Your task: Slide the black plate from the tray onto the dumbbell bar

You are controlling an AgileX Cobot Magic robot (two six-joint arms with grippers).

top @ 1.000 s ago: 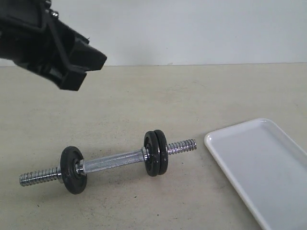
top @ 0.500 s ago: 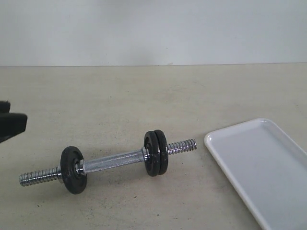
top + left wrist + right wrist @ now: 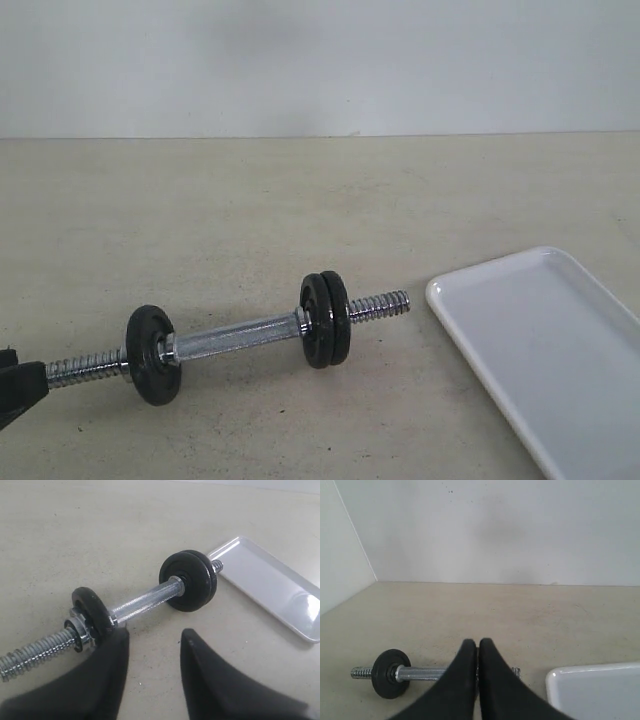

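Observation:
The chrome dumbbell bar [image 3: 235, 335] lies on the beige table. Two black plates [image 3: 327, 319] sit side by side near its right end, and one black plate [image 3: 152, 340] sits near its left end. The white tray [image 3: 540, 340] lies to the right, and what shows of it is bare. My left gripper [image 3: 155, 632] is open over bare table and holding nothing. Only its tip [image 3: 15, 392] shows at the exterior view's left edge. My right gripper [image 3: 478, 642] is shut and empty, short of the bar [image 3: 420, 672] and higher up.
A pale wall rises behind the table. A chrome collar nut [image 3: 80, 632] sits against the single plate on the threaded end. The tray's near corner [image 3: 220, 560] lies just past the bar's other threaded end.
My left gripper has dropped from high at the upper left to a lower spot above the table by the bar's left threaded end. The bar, plates and tray have not moved.

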